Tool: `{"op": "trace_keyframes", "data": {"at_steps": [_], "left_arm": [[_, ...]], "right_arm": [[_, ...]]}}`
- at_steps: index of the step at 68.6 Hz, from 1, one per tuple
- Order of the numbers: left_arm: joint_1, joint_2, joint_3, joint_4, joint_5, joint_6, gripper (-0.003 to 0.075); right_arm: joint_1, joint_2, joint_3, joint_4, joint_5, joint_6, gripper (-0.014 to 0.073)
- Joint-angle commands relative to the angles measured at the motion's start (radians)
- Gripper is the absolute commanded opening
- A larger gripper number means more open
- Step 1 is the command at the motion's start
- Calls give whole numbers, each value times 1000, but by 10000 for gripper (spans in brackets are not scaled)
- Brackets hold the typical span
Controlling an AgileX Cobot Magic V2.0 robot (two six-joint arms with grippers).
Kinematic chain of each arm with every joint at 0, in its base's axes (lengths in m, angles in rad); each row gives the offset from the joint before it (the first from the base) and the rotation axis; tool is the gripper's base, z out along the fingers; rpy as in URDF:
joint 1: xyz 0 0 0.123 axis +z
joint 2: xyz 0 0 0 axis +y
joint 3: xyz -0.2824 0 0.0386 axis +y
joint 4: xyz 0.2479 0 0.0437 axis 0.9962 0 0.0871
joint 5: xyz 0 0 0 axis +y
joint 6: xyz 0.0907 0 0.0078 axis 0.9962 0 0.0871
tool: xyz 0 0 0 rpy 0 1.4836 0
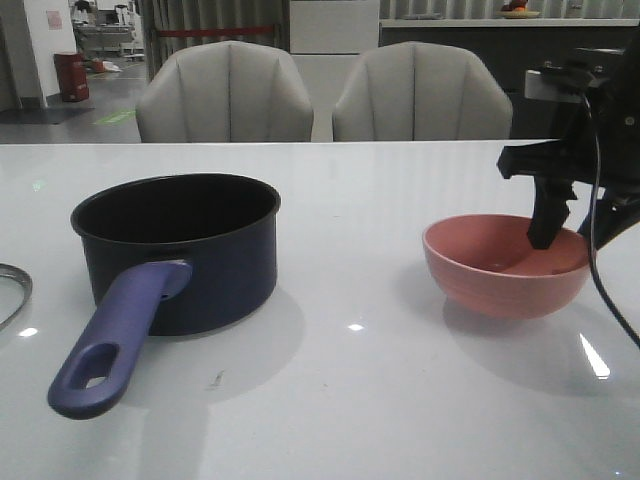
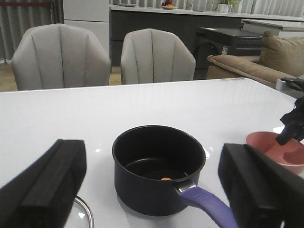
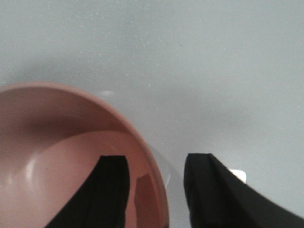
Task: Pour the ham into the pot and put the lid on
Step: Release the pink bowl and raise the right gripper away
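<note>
One small orange-pink ham piece lies inside the dark navy round pot – the right gripper straddles the pink round bowl's rim, jaws apart; the left gripper hangs wide open, empty – glass lid's rim beside the pot

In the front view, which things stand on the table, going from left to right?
Lid at the left edge, then pot, then pink bowl, then right gripper straddling the bowl's rim.
</note>
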Motion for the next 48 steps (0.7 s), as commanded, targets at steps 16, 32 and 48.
{"op": "trace_keyframes", "data": {"at_steps": [16, 32, 48], "left_arm": [[-9, 11, -27, -9, -112, -4, 606], [-9, 11, -27, -9, -160, -4, 606], [-9, 11, -27, -9, -155, -4, 606]], "right_arm": [[33, -358, 2, -3, -70, -119, 405], [151, -640, 200, -2, -293, -127, 405], [198, -880, 408, 23, -449, -126, 405]]}}
